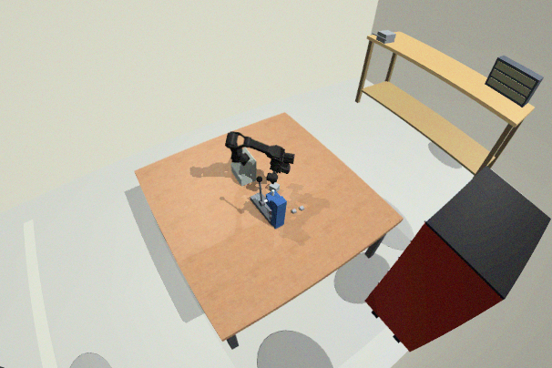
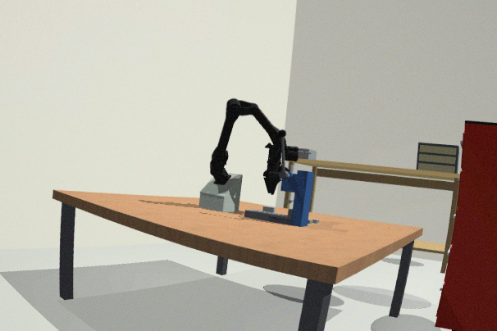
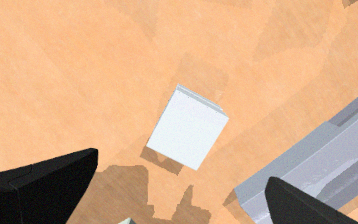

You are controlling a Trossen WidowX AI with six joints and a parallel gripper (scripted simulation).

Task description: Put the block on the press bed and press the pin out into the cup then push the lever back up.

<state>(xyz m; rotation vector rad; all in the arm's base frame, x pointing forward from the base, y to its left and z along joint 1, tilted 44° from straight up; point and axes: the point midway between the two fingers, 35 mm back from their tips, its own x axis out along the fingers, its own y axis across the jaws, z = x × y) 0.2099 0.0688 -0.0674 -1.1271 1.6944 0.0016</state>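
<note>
The wooden table (image 1: 237,269) (image 2: 213,229) (image 3: 60,65) is supporting the arm's grey base (image 1: 235,176) (image 2: 212,201), blue lever press (image 1: 278,211) (image 2: 303,201), pale block (image 1: 274,187) (image 2: 269,209) (image 3: 188,129) and two small cubes (image 1: 293,210).

A: Top cam?
B: High up, far back, tilted down at table (image 1: 255,273) (image 2: 189,229).
A: Exterior?
B: Lower, side-on, just above table height. Both share arm (image 1: 260,145) (image 2: 225,135), press (image 1: 277,210) (image 2: 303,198).
A: Wrist?
B: Close, facing down on block (image 3: 188,129).
</note>
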